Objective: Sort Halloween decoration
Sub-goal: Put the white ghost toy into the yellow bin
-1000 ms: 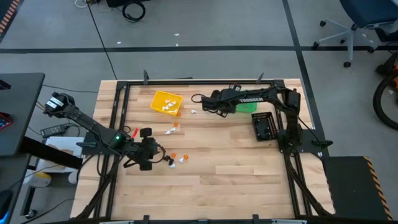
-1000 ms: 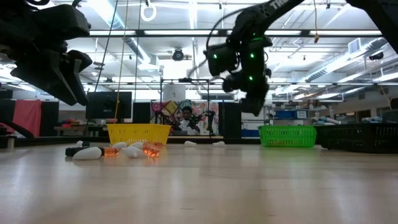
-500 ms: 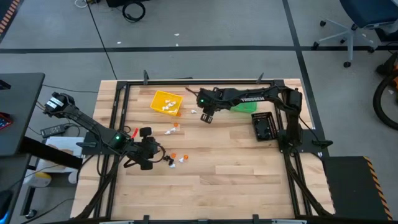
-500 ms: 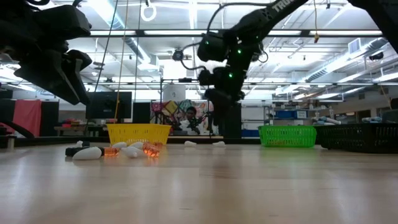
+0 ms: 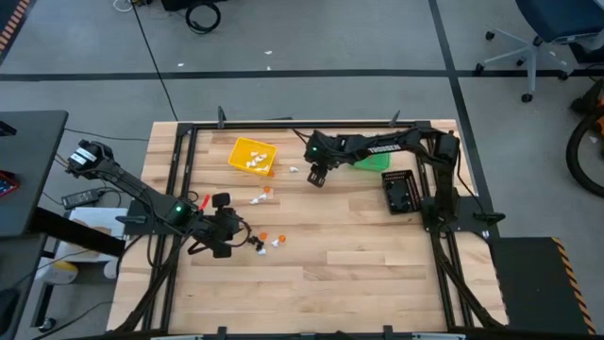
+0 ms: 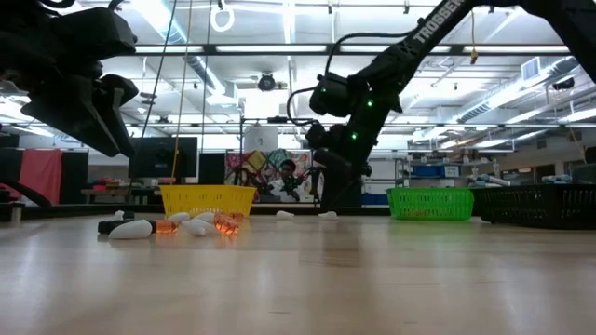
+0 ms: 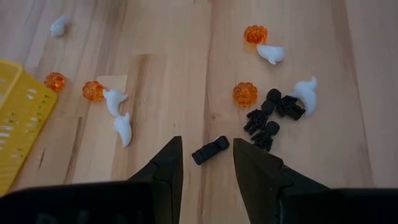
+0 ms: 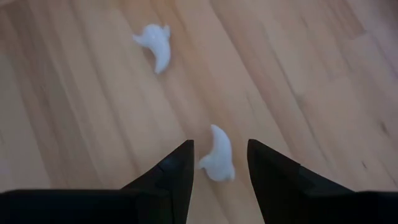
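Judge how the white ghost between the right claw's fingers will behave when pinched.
The white ghost looks like a small, solid moulded piece, so probably stiff and light. Its rounded, tapered body lying flat on the table might let it squirt sideways from the right claw.

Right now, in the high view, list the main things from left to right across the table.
left gripper → yellow bin → right gripper → green bin → black bin
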Tool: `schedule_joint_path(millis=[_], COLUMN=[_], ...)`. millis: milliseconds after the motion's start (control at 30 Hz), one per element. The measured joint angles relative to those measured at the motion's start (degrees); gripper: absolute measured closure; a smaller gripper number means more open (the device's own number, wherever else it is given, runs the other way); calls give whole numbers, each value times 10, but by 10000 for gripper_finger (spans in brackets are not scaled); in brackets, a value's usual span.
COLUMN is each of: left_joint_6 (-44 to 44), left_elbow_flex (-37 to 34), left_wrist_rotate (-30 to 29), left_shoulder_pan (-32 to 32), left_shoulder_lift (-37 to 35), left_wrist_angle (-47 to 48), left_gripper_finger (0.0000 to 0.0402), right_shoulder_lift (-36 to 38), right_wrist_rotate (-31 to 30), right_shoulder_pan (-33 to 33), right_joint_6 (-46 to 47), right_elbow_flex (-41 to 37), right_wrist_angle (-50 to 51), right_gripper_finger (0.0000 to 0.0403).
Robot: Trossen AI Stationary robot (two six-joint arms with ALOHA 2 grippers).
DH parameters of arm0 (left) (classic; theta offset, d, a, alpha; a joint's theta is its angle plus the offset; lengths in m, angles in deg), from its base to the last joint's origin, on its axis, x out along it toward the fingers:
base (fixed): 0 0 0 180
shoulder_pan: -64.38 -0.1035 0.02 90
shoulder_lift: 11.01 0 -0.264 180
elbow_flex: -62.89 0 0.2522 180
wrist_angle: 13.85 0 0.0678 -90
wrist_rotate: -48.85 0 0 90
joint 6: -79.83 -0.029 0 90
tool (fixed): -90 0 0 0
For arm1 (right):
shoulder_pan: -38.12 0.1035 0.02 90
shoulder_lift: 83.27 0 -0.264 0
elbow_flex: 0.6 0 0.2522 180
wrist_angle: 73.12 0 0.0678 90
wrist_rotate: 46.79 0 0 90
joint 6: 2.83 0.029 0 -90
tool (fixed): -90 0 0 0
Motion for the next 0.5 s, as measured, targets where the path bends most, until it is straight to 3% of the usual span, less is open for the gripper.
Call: schedule_joint_path(millis=[500], left_joint_6=[-6], left_elbow_flex=[0], left_wrist_rotate=[0], left_shoulder_pan=[-7], left_shoulder_lift=[0], left_wrist_angle=[0], left_gripper_finger=[285], right_shoulder_lift=[0], right_wrist_rotate=[16], right_shoulder_pan=[-2], right_joint_6=[-9], right_elbow_flex=[-69], right_wrist_angle=[-102], right_gripper_finger=[249])
